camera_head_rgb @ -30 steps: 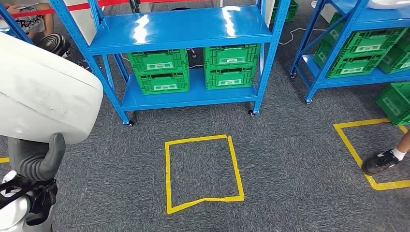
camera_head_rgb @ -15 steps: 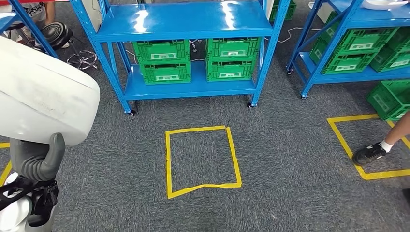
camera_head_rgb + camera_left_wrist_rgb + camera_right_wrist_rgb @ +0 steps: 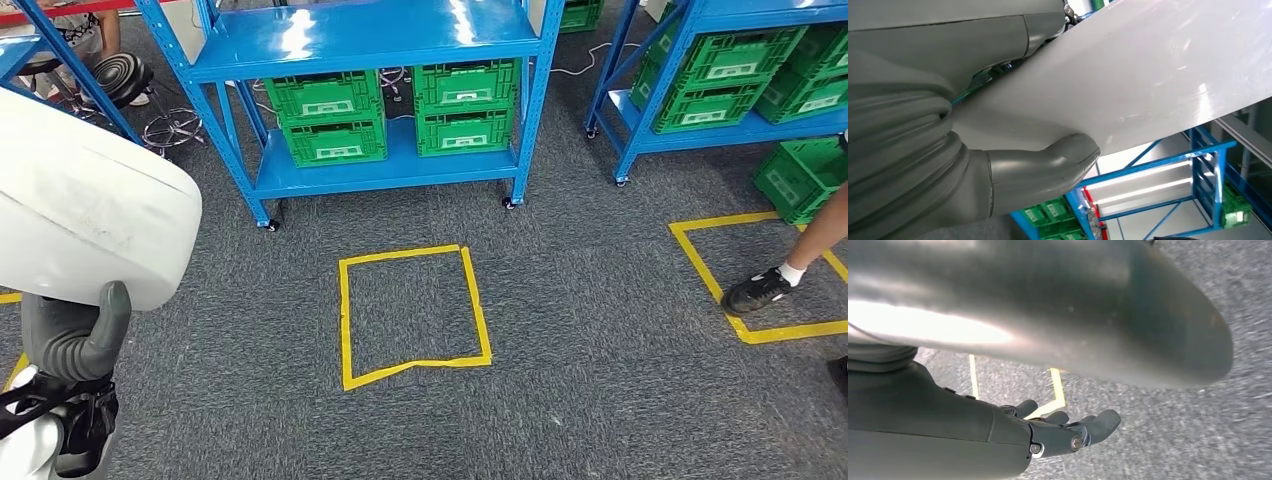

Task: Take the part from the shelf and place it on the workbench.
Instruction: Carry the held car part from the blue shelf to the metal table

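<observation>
A large white curved part (image 3: pixel 85 205) fills the left side of the head view, held up in front of my body. My left hand (image 3: pixel 75 340) grips it from below, the grey thumb pressed against its lower edge. In the left wrist view the thumb (image 3: pixel 1048 167) lies against the glossy white part (image 3: pixel 1148 75). My right hand (image 3: pixel 1063 432) hangs over the grey carpet, its fingers apart and holding nothing.
A blue shelf (image 3: pixel 380 40) with green crates (image 3: pixel 330 120) stands ahead, and a second one (image 3: pixel 700 130) at the right. A yellow tape square (image 3: pixel 345 320) marks the carpet. A person's foot (image 3: pixel 760 290) rests on another square (image 3: pixel 700 255). A stool (image 3: pixel 120 75) stands back left.
The camera has moved: shelves and tape squares sit higher in the picture than before. The white part stays in my left hand in the same pose.
</observation>
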Available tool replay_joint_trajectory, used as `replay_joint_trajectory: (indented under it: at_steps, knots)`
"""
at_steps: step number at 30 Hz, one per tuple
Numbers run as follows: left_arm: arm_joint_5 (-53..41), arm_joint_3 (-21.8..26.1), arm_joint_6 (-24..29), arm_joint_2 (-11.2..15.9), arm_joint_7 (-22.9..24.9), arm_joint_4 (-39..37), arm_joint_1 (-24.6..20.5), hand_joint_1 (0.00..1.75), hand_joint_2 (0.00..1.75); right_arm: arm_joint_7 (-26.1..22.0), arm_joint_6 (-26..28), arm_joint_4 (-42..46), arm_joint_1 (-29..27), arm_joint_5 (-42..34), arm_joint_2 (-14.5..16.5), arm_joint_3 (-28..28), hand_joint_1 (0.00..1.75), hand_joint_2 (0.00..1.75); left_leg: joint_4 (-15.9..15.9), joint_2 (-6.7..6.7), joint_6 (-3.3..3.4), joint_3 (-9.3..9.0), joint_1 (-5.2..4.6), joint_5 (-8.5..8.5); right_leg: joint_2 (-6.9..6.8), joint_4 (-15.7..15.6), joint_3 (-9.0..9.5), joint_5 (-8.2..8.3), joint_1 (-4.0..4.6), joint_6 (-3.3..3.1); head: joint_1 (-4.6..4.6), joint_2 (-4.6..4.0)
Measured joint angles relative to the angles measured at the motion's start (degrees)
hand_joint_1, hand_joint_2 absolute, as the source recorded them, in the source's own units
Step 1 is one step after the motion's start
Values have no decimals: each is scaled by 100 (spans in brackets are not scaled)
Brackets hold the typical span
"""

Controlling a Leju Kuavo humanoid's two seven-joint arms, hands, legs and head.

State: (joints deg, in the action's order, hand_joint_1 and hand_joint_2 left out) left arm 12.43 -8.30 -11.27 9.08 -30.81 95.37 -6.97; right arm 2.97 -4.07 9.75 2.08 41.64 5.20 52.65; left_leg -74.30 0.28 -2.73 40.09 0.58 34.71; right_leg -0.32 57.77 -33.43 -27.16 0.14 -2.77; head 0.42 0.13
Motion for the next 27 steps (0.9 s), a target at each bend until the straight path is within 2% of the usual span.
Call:
replay_joint_trajectory:
  at_steps: [1,2,3,5,6,7,8,9,10,11,13,14,15,16,17,18,19,20,21,22,24,25,26,27]
  knots:
    - [24,21,0,-1,14,5,41,175,175,0,0,0,0,1,0,0,0,0,15,-2,24,-122,-5,-106,-1,5,-75,61,17,0,1,0]
    - [45,47,1,-1,27,16,71,175,175,-2,0,0,1,-1,0,0,0,0,231,-6,65,-342,-17,-261,0,9,-146,124,35,2,0,0]
    - [68,75,1,-1,41,33,87,175,175,-5,0,-1,3,-3,1,0,0,0,610,-12,122,-648,-40,-372,1,13,-209,184,48,6,1,0]
    - [113,126,-5,-1,63,80,95,175,175,-3,1,1,9,-2,8,0,0,0,1471,-17,224,-1250,-93,-360,0,12,-293,296,69,41,4,0]
    - [138,146,-15,-1,74,98,96,175,175,6,3,1,12,2,11,0,0,0,1745,-18,254,-1409,-120,-311,-5,5,-312,349,62,69,2,0]
    - [158,168,-28,-1,87,108,98,175,175,22,5,1,14,5,13,0,0,0,1878,-16,271,-1455,-138,-292,-9,-9,-326,402,53,102,-2,0]
    - [175,187,-40,-3,100,109,102,175,175,39,8,1,10,7,11,0,0,0,1900,-13,288,-1419,-141,-339,-11,-29,-338,455,45,139,-7,0]
    - [186,202,-48,-5,112,105,103,175,175,53,10,0,8,7,10,0,0,0,1922,-1,322,-1370,-135,-403,-4,-16,-364,438,36,176,-15,0]
    - [191,215,-40,-9,125,102,108,175,175,62,10,-1,6,5,10,0,0,0,1939,8,358,-1313,-119,-468,7,65,-414,317,30,212,-11,0]
    - [181,225,-3,-17,142,100,118,175,175,63,11,-1,1,4,11,0,0,0,1956,16,389,-1242,-101,-539,18,250,-488,87,23,249,-5,0]
    - [150,246,127,-45,211,93,146,175,175,76,20,-1,1,6,16,0,0,0,1957,18,420,-1078,-89,-661,28,905,-667,-496,-15,306,8,0]
    - [150,259,194,-66,257,82,160,175,175,83,26,-1,-1,8,19,0,0,0,1947,22,418,-999,-87,-726,28,1267,-736,-642,-33,330,9,0]
    - [178,274,236,-86,297,65,169,175,175,78,23,0,0,8,20,0,0,0,1927,27,408,-912,-83,-790,28,1543,-761,-624,-48,351,9,0]
    - [225,298,259,-103,323,46,177,175,175,46,13,1,2,5,19,1,0,0,1896,31,391,-817,-74,-848,28,1672,-720,-475,-60,367,10,0]
    - [273,330,269,-116,331,30,187,175,175,-13,-12,1,3,0,19,1,0,0,1850,34,366,-716,-60,-897,27,1594,-574,-276,-71,381,9,0]
    - [313,366,274,-124,326,18,198,175,175,-86,-43,2,4,-2,18,1,0,0,1788,35,336,-615,-45,-934,29,1313,-317,-143,-83,395,11,0]
    - [339,410,284,-127,313,13,211,175,175,-157,-70,2,6,2,17,2,0,0,1717,20,300,-518,-33,-961,63,898,6,-160,-89,397,13,0]
    - [340,450,301,-129,299,14,224,175,175,-214,-91,2,7,8,18,1,0,0,1650,7,261,-441,-30,-981,101,491,290,-267,-89,373,14,0]
    - [315,483,334,-132,281,18,240,175,175,-251,-101,2,6,20,19,1,0,0,1601,-10,221,-390,-33,-1003,128,195,479,-404,-83,337,15,0]
    - [273,511,380,-134,262,22,260,175,175,-279,-102,2,2,32,20,1,0,0,1580,-33,179,-359,-35,-1032,143,41,561,-507,-68,287,15,0]
    - [179,548,480,-141,224,27,315,175,175,-319,-86,2,-10,50,25,0,0,0,1570,-65,109,-328,-26,-1075,62,0,536,-489,-66,175,14,0]
    - [146,567,519,-143,208,29,345,175,175,-337,-77,2,-12,53,28,0,0,0,1506,-74,77,-290,-15,-1010,14,-6,518,-455,-71,123,8,0]
    - [128,588,544,-145,194,32,371,175,175,-350,-70,2,-13,57,30,0,0,0,1335,-73,46,-216,-5,-861,-38,-14,492,-419,-80,78,-2,0]
    - [118,610,556,-149,186,34,391,175,175,-359,-68,2,-12,61,31,1,0,0,1050,-66,15,-107,4,-640,-85,-14,461,-390,-81,49,-12,0]
